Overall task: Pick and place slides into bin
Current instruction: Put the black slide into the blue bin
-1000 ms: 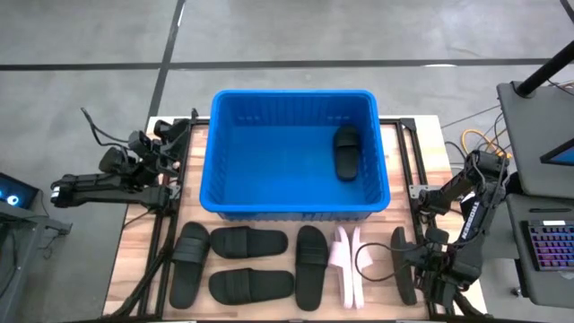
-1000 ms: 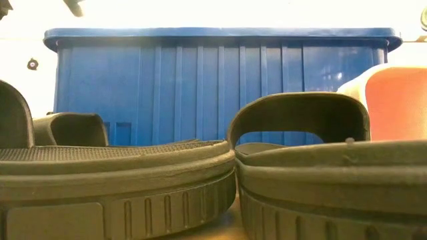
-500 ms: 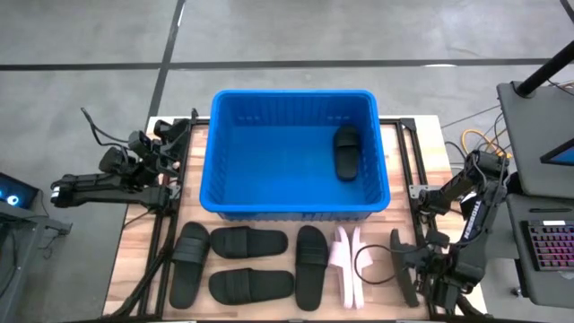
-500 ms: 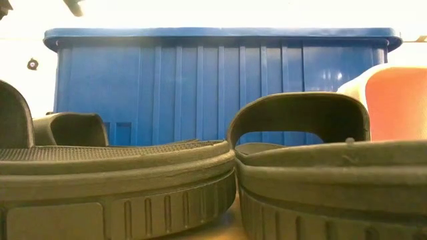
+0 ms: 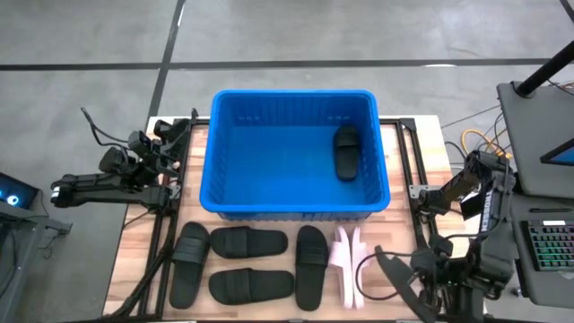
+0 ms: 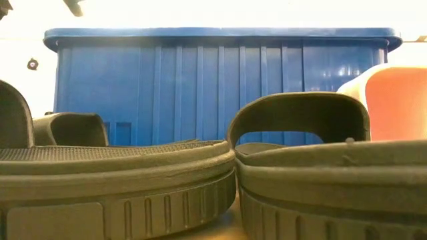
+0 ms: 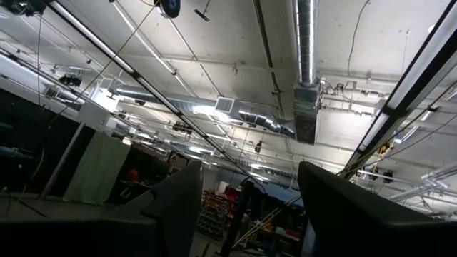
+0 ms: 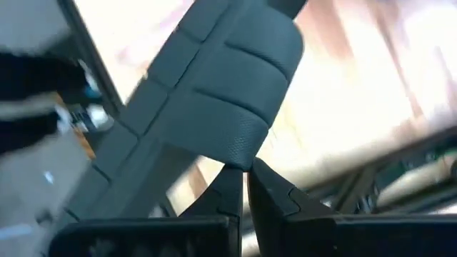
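Observation:
The blue bin [image 5: 229, 193] stands at the table's middle with one black slide [image 5: 347, 151] lying in it. Several black slides [image 5: 248, 242] and a pink and white pair [image 5: 348, 265] lie in a row on the wood in front of it; the low view shows two of them close up [image 6: 113, 180] before the bin's wall [image 6: 220, 87]. At the near right, my right gripper [image 5: 414, 280] is shut on another black slide [image 5: 393, 274]. My left gripper [image 7: 246, 214] rests at the table's left edge [image 5: 170, 135], open, pointing up at the ceiling. My right gripper pinches the edge of the black slide's ribbed strap [image 8: 239, 158] between its two fingertips [image 8: 230, 187]. The slide stands slanted off the fingers and lies askew in the high view. I cannot tell whether any part of it is still on the table.
Black frame rails [image 5: 414, 179] run along the table's left and right sides. A keyboard and a screen [image 5: 547, 242] sit just off the right edge. The bin's rim stands well above the slides.
My right gripper has shut on the strap of the black slide at the near right and has drawn back toward the table's near edge. The slide, which stood on its side in line with the row, has turned about and now lies slanted.

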Controlling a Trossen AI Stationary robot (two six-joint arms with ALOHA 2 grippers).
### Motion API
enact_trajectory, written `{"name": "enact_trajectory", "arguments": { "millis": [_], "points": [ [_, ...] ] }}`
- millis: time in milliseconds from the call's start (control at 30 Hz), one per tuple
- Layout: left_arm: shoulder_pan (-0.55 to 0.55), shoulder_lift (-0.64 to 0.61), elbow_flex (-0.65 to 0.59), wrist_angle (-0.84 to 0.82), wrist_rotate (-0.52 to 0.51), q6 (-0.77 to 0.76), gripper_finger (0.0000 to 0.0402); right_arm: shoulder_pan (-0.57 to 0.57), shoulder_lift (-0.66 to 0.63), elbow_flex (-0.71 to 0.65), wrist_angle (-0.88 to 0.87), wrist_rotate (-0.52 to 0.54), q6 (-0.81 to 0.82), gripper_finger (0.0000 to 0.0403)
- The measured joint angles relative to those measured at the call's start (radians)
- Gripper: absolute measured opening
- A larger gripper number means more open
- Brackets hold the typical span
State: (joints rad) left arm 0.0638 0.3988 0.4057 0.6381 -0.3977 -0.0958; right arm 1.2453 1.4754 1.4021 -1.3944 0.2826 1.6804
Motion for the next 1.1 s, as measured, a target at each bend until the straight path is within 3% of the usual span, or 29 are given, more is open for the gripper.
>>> {"name": "enact_trajectory", "arguments": {
  "millis": [333,667,1100],
  "points": [
    [0.000,0.000,0.000,0.000,0.000,-0.001,0.0217,-0.020,0.000,0.210,-0.073,0.408,-0.036,0.0008],
    [0.000,0.000,0.000,0.000,0.000,-0.002,0.0217,-0.148,0.000,0.342,-0.149,0.669,-0.131,0.0008],
    [0.000,-0.004,0.003,0.008,0.000,-0.002,0.0217,-0.516,-0.001,0.512,-0.154,0.708,-0.486,0.0008]
  ]
}}
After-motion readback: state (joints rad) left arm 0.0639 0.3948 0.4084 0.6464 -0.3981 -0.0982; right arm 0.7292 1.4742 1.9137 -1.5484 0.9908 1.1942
